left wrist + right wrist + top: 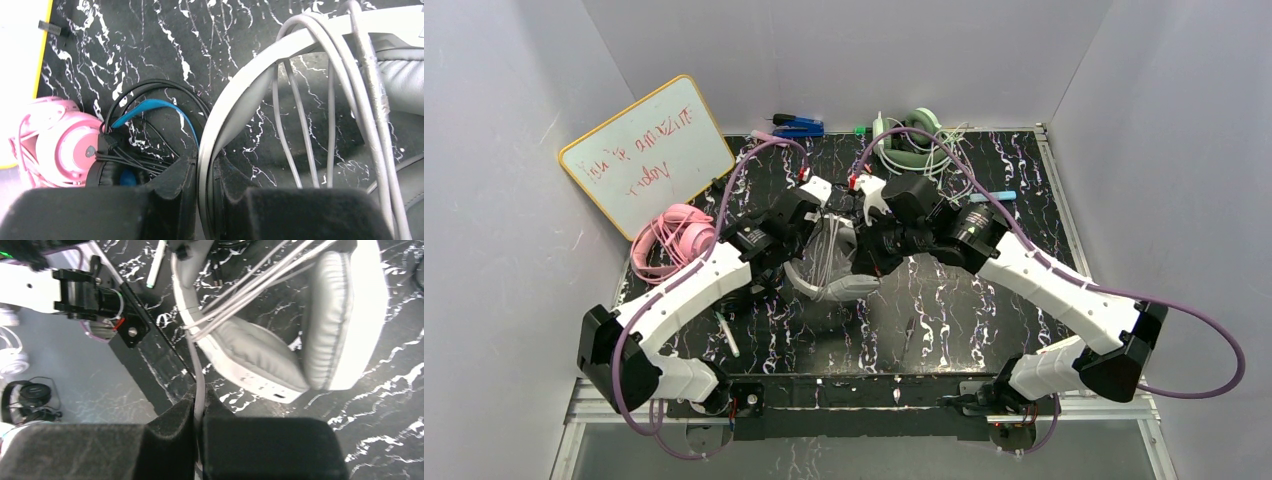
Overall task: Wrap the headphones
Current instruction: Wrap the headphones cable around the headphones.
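The white-grey headphones (829, 280) hang mid-table between both arms. My left gripper (205, 162) is shut on their grey headband (240, 85), and the grey cord (325, 100) runs in several loops around the band. The padded cups (325, 315) fill the right wrist view, with cord strands (250, 287) stretched across them. My right gripper (199, 402) is shut on a single run of that cord just above the cups. The pink headphones (674, 235) lie at the left by the whiteboard. The black-and-blue headphones (145, 107) lie beside the pink headphones (60, 145).
A whiteboard (649, 150) leans on the left wall. Pale green headphones (914, 140) and a blue tool (796, 127) lie at the back edge. A white pen (727, 335) and a small dark piece (909, 335) rest near the front.
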You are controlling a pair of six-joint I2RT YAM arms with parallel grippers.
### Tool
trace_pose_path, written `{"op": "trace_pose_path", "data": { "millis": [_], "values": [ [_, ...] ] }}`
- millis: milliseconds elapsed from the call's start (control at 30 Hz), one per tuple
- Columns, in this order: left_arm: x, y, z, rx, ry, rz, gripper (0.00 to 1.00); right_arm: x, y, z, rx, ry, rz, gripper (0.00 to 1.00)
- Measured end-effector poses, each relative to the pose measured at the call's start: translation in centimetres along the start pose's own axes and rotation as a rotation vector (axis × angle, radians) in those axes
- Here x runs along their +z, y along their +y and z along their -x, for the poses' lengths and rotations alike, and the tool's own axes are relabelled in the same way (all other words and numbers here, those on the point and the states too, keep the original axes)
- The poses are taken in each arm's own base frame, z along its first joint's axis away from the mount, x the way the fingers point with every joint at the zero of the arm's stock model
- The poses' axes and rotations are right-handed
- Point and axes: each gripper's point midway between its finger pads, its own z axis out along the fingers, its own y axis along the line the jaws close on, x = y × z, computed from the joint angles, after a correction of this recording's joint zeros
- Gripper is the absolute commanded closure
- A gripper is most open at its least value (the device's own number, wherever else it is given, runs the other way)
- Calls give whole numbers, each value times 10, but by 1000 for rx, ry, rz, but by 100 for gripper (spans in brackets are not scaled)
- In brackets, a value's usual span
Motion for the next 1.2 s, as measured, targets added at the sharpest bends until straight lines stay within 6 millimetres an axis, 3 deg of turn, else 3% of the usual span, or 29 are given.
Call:
{"op": "trace_pose_path", "data": {
  "millis": [200, 500, 767, 967, 1200],
  "values": [
    [-6, -18, -1, 84, 9, -109, 100, -5, -24, -5, -60, 20, -109, 95],
    [-19, -59, -1, 146, 28, -333, 100, -12, -59, 8, -106, -40, -301, 85],
    [-26, -67, -16, 194, 78, -386, 100, -25, -96, 19, -64, -104, -441, 84],
    [-36, -72, -14, 174, 60, -434, 100, -22, -121, 8, -6, -90, -454, 83],
    [-68, -77, 3, 89, -32, -528, 100, -8, -139, -17, 91, -72, -360, 84]
  ]
}}
